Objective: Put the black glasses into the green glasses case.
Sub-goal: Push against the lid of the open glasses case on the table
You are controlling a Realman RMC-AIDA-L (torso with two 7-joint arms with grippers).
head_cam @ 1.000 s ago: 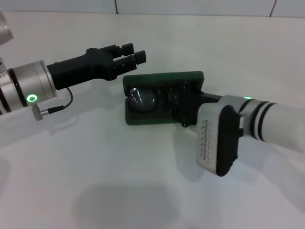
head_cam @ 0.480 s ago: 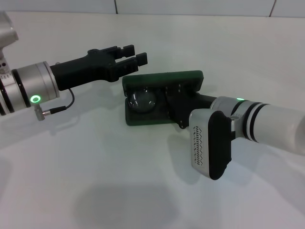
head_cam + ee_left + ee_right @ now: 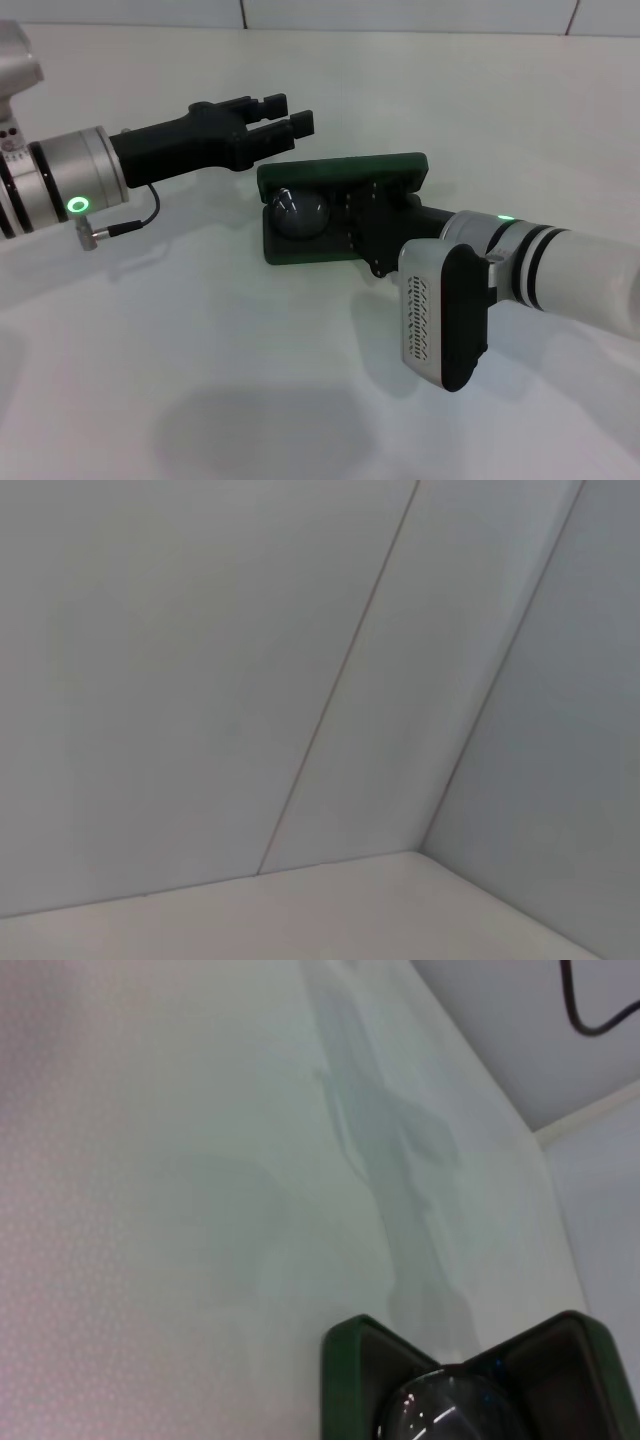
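Observation:
The green glasses case (image 3: 340, 168) lies open in the middle of the white table, its lid raised at the far side. One rounded lens of the black glasses (image 3: 298, 212) shows in the case's left half. My right gripper (image 3: 375, 215) reaches into the right half and hides the rest of the glasses. The right wrist view looks over the case rim (image 3: 345, 1360) at the same lens (image 3: 450, 1415). My left gripper (image 3: 290, 112) hovers open just beyond the case's far left corner, holding nothing.
White table (image 3: 200, 380) all around the case, with a pale wall behind it. A thin black cable (image 3: 140, 222) hangs under the left wrist. The left wrist view shows only wall panels (image 3: 200, 680) and a strip of table.
The left gripper has crept a little to the right, toward the case's far corner. The right forearm has shifted slightly left and down, with its gripper still in the case.

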